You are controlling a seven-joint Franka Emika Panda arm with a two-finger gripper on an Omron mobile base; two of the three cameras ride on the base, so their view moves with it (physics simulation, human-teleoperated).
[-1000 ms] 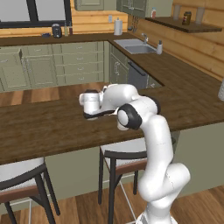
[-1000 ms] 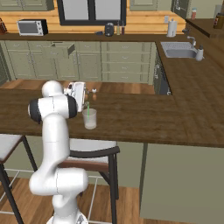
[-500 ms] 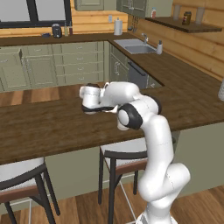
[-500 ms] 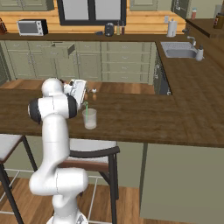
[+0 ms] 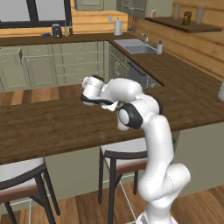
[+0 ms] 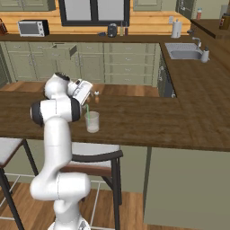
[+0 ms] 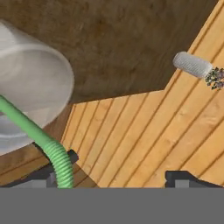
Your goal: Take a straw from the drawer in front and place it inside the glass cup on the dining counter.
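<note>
- Counter [image 6: 148, 121]: cup [image 6: 92, 122] stands on it, near the edge.
- Straw [image 6: 87, 112] sits in cup, leaning on the rim.
- My gripper [image 6: 83, 91]: jaws spread, empty, just above.
- Risk: a finger [image 7: 59, 165] touching the straw snags it as I lift, tipping the cup.

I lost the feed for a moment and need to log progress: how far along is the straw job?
Nearly finished. Done: the straw stands in the cup on the dining counter, its top poking above the rim. In hand: nothing; the gripper is open, though in the hand view the straw's top sits right by one of the fingers. Left: probably just backing the arm away without knocking the cup.
</note>
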